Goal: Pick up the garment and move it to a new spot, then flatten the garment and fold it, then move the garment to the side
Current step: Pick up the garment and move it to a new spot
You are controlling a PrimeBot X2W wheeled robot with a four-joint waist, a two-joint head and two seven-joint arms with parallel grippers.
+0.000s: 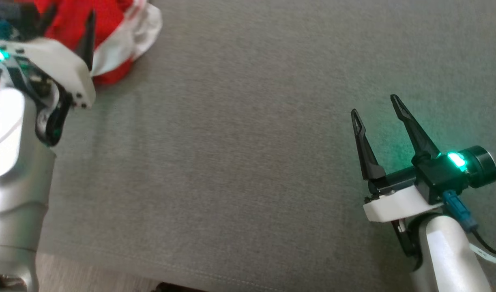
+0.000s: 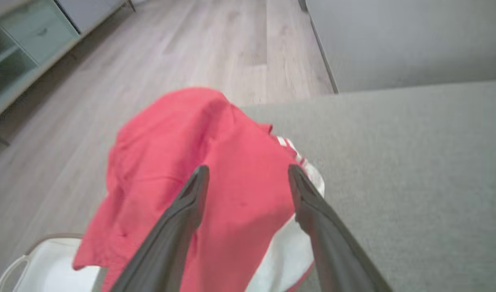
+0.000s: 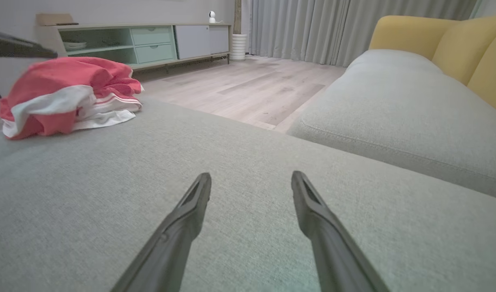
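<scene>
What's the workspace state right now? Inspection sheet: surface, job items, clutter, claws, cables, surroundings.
Surface: grey fabric cushion, bare across the middle.
Job's things: red and white garment, crumpled in a heap by the cushion's edge, not flattened or folded.
Clutter: white basket, partly hidden by the garment.
Claws: left claw open, aimed at the garment, contact unclear; right claw open over bare cushion, holding nothing.
Cables: cable with a blue plug at the right wrist.
Surroundings: wood floor, pale green cabinet, grey curtains, yellow sofa back.
</scene>
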